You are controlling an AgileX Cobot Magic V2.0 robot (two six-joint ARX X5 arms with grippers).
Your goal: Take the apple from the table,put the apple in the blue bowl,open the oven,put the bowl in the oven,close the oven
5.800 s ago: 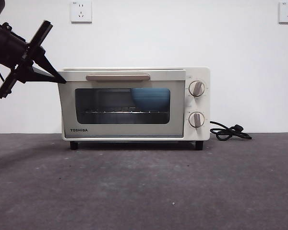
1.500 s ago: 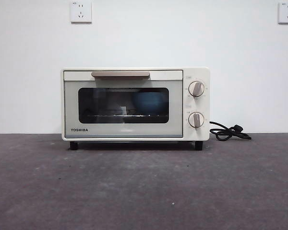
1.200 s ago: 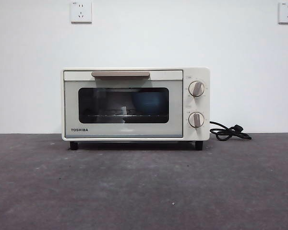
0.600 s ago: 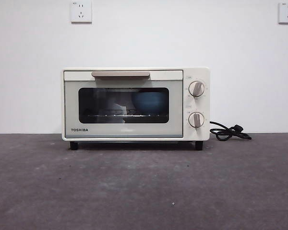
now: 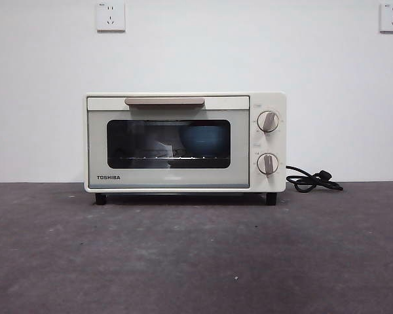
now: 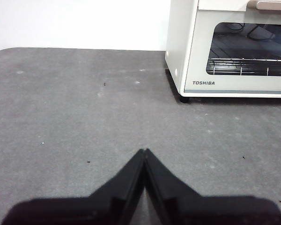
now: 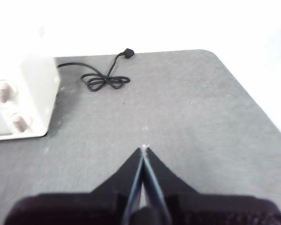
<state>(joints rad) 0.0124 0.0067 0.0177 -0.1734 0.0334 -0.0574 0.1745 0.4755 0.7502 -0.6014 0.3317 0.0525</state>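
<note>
Moved: the arm that pushed the door is gone; oven [image 5: 185, 141] shut, bowl [image 5: 204, 139] inside.
Grippers: left gripper [image 6: 144, 151] and right gripper [image 7: 144, 149] pressed together, holding nothing.
Do well: job looks done; keep arms back.

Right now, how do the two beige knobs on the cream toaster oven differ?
The upper beige knob sits above the lower beige knob on the cream-white toaster oven's right panel. The upper knob's bar leans to one side; the lower knob's bar stands near upright. Both are round, alike in size and colour, beside the shut dark glass door.
</note>
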